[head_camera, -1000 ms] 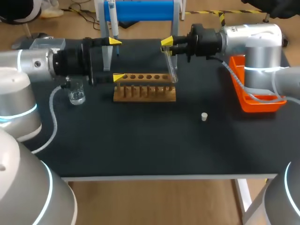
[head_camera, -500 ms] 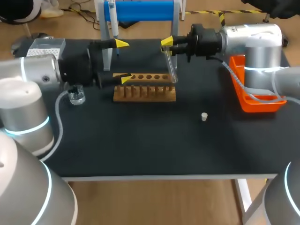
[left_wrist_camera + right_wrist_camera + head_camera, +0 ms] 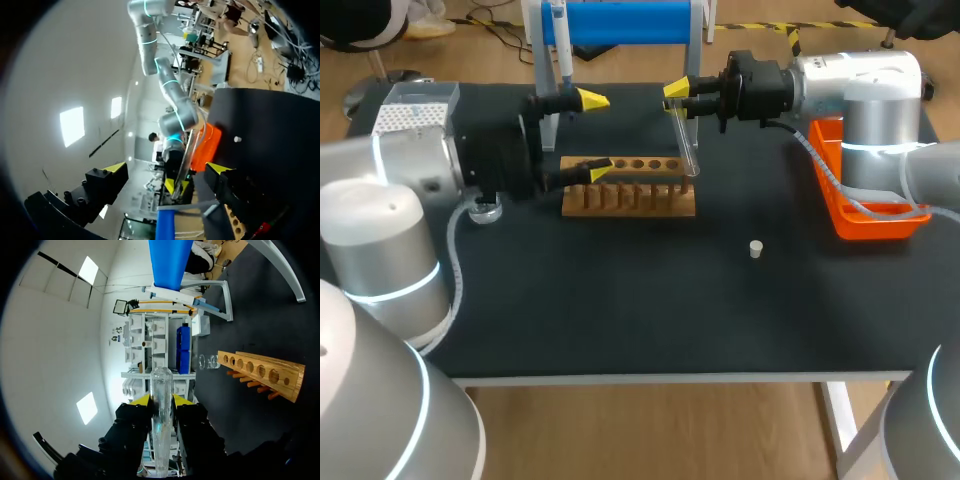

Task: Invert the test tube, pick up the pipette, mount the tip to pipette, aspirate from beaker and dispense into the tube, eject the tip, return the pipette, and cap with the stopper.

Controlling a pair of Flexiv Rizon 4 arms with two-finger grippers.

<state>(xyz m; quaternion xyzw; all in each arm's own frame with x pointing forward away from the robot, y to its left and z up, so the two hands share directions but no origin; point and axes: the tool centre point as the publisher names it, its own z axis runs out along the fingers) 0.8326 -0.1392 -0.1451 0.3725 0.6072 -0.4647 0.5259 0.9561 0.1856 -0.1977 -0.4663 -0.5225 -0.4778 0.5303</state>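
left gripper (image 3: 595,134) slid rightward, wide open, empty — right gripper (image 3: 676,97) still clamps the test tube (image 3: 686,145).

The test tube rack (image 3: 628,186) stood at the rear middle of the table (image 3: 620,320), with the pipette stand (image 3: 620,22) behind it and the pipette (image 3: 560,45) hanging at that stand's left end. The beaker (image 3: 485,210) sat left of the rack, partly under the left arm. The stopper (image 3: 755,248) lay apart, right of and before the rack, and the tray (image 3: 865,218) at the table's right edge. The right gripper (image 3: 676,97) held the test tube (image 3: 688,145) over the rack's right end; the left gripper (image 3: 595,134) was at its left end
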